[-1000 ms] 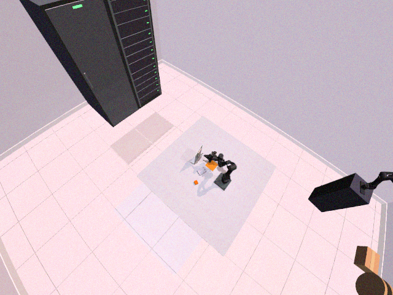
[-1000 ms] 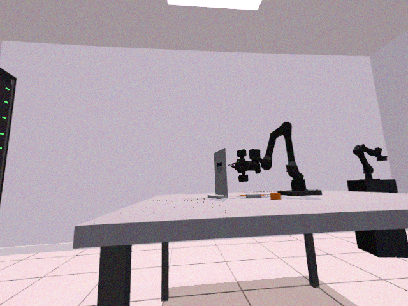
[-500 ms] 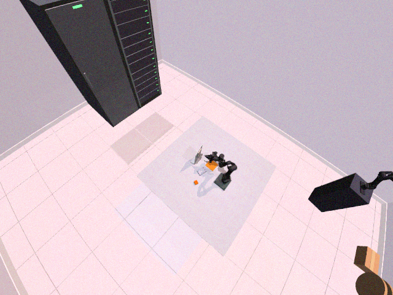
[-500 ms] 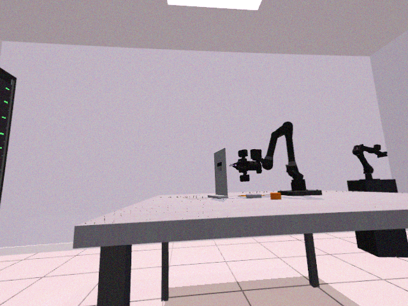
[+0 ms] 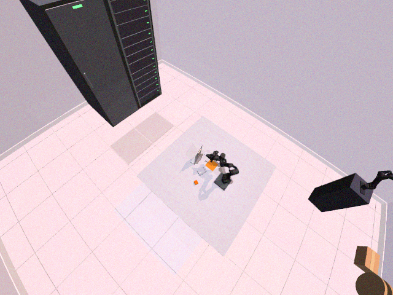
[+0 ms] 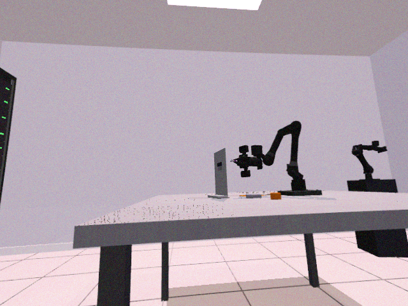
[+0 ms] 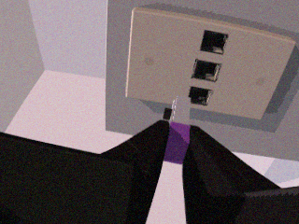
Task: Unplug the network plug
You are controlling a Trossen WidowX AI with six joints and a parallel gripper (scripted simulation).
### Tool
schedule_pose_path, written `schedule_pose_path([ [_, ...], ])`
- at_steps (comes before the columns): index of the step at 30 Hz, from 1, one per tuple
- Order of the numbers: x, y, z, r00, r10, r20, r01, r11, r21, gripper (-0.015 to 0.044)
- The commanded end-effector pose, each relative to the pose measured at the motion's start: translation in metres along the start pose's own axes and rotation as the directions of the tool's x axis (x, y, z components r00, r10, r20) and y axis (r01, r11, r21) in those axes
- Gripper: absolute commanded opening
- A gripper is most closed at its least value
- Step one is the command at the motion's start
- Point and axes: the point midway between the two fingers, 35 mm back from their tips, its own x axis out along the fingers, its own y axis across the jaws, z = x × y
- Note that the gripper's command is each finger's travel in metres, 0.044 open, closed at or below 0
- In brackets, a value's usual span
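My gripper (image 5: 206, 155) (image 6: 234, 160) (image 7: 176, 133) is shut on the purple plug (image 7: 177, 147), whose clear front points toward the upright panel (image 5: 199, 157) (image 6: 220, 184) (image 7: 118, 79). In the exterior view a gap shows between the fingertips and the panel, so the plug is out of the socket. The beige faceplate (image 7: 163, 79) has three dark openings in a column, with nothing in them. A small dark square shows left of the clear front; I cannot tell what it is. The orange marked square (image 5: 211, 165) lies flat on the table, below and behind the fingertips.
A pale grey, low square object (image 5: 201, 171) (image 6: 254, 196) lies beside the orange square. A small orange block (image 5: 196, 182) (image 6: 275, 196) stands on the table (image 5: 221, 222) (image 6: 197, 227). The panel's foot (image 6: 217, 196) rests on the table. A second arm (image 6: 364, 161) stands far off on a black pedestal.
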Motion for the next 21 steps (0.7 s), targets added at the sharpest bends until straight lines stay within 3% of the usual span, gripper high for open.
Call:
schedule_pose_path([
  [1,-0.002,0.009,-0.001,1.0,0.004,-0.004,-0.004,1.0,-0.006,0.0],
  [21,-0.011,0.032,-0.006,0.999,-0.02,0.029,0.019,0.999,0.035,0.0],
])
